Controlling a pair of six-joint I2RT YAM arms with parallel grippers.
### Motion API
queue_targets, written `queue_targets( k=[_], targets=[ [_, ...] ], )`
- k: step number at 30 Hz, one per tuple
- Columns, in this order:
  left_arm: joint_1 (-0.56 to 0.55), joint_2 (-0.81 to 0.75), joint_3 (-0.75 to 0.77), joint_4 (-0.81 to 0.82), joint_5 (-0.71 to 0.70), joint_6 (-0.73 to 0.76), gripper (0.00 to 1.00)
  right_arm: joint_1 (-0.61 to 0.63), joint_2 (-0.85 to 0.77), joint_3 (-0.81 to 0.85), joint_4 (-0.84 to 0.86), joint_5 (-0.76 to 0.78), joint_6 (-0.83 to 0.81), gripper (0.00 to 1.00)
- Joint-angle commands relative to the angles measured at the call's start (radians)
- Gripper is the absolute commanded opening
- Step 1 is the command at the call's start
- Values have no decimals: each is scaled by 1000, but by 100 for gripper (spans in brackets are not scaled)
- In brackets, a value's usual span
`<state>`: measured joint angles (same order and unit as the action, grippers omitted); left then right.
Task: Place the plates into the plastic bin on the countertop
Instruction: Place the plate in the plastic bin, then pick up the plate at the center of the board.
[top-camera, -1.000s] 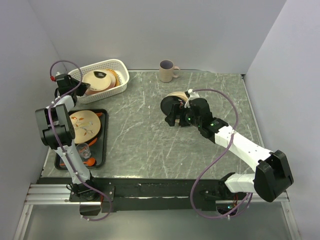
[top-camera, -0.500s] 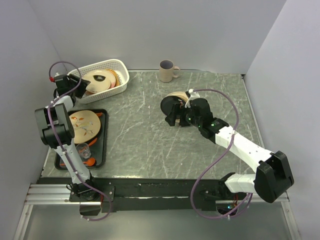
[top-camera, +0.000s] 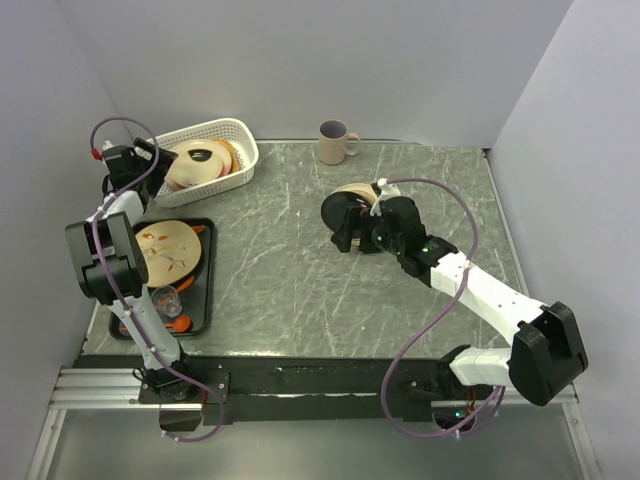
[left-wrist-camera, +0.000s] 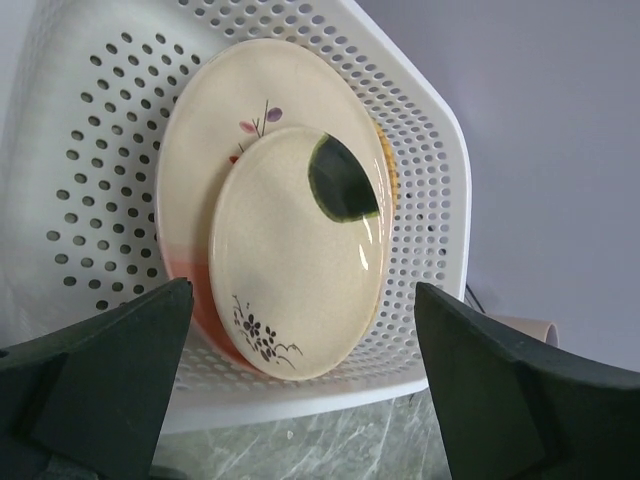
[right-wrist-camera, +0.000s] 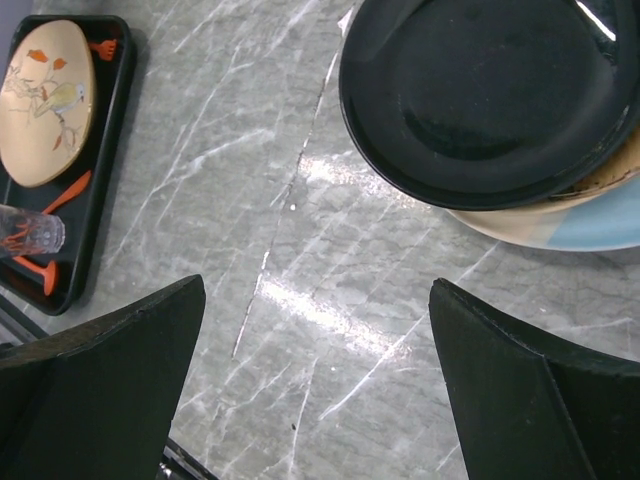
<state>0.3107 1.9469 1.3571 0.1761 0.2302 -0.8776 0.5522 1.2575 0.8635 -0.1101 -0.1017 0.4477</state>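
Left pincer (left-wrist-camera: 302, 295): fingers spread wide, empty, facing the plastic bin (left-wrist-camera: 425, 150).
Plates in bin: cream plate (left-wrist-camera: 290, 270) leans against half-pink plate (left-wrist-camera: 205, 140).
Right pincer (right-wrist-camera: 318, 285): spread, empty — above black plate (right-wrist-camera: 480, 90) topping a stack on the counter (right-wrist-camera: 330, 330).

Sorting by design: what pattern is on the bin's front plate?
Front plate: cream, dark green patch, black flower sprig; left wrist view.
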Motion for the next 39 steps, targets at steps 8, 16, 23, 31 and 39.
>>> queue_targets(
  k=[8,16,23,31,39],
  targets=[
    [-61,-134,-70,120,84,-5,99,-5,29,48,-39,22,-6,100],
    [-214,-175,-72,123,109,34,98,-40,42,54,-33,13,5,100],
    [-338,-226,-96,123,109,48,96,-46,30,34,-34,10,14,100],
    [-458,-134,2,56,126,71,95,-47,-18,2,-49,22,19,100],
    [-594,-59,-6,49,120,58,91,-58,-40,-12,-56,17,16,100]
  ],
)
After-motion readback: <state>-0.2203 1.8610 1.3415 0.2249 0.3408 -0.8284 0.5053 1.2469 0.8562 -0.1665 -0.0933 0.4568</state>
